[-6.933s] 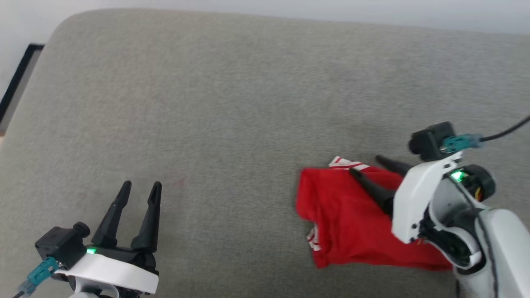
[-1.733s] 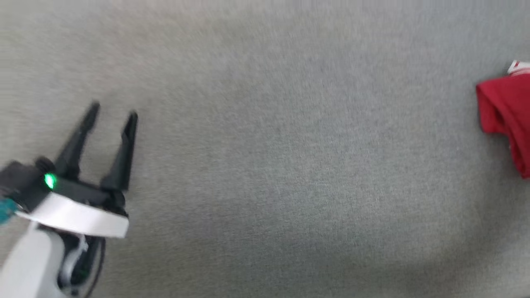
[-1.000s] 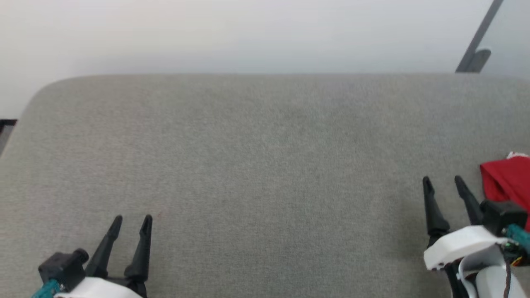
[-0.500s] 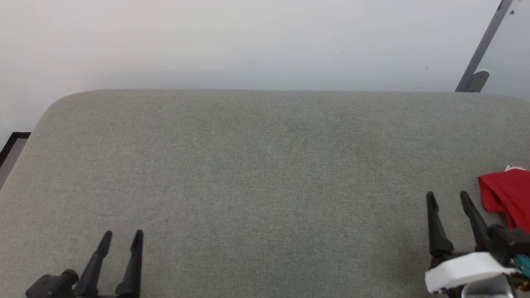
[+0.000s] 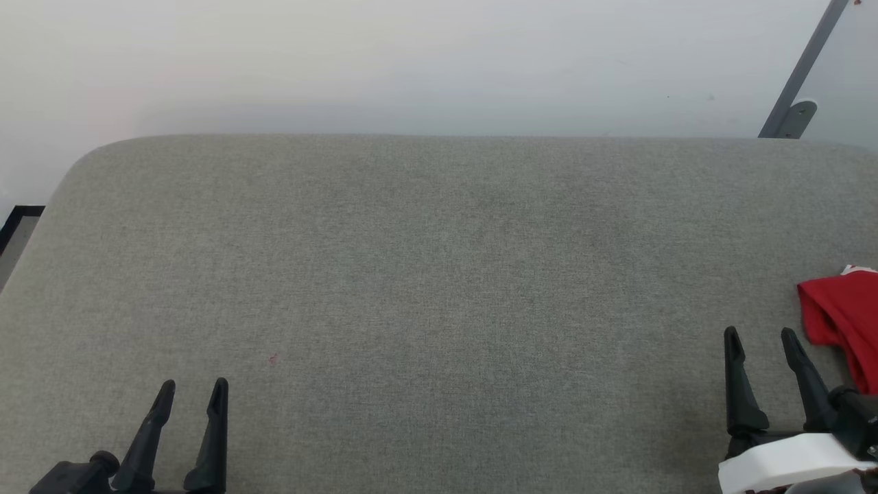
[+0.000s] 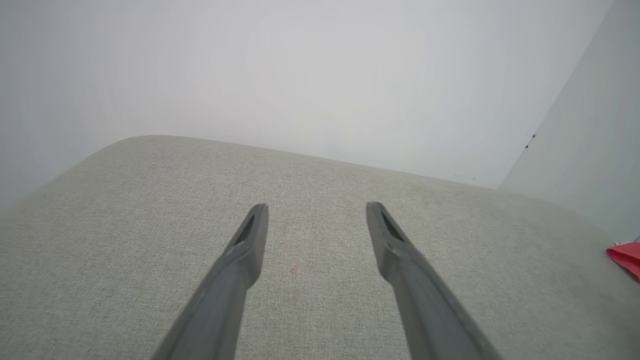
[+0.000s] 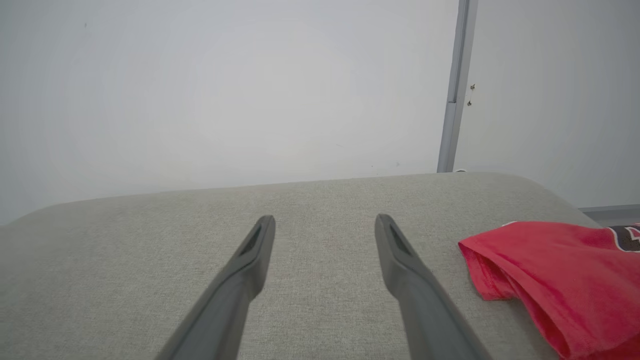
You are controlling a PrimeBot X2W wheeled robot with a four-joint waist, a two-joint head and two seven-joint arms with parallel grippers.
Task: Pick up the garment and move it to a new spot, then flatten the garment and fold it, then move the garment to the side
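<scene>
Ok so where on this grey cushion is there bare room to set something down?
The whole middle of the grey fabric cushion is bare, from the left gripper across to the right gripper and back to the white wall. It is crowded only at the right edge, where the red soft-fabric garment lies just beside the right gripper's open fingers.

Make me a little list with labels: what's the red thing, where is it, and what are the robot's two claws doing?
surface: wide grey fabric cushion
garment: red soft T-shirt, folded over, lying at the far right of the head view
left gripper: open, empty, over bare cushion
right gripper: open, empty, just left of the T-shirt, not touching it
behind: plain pale wall
</scene>
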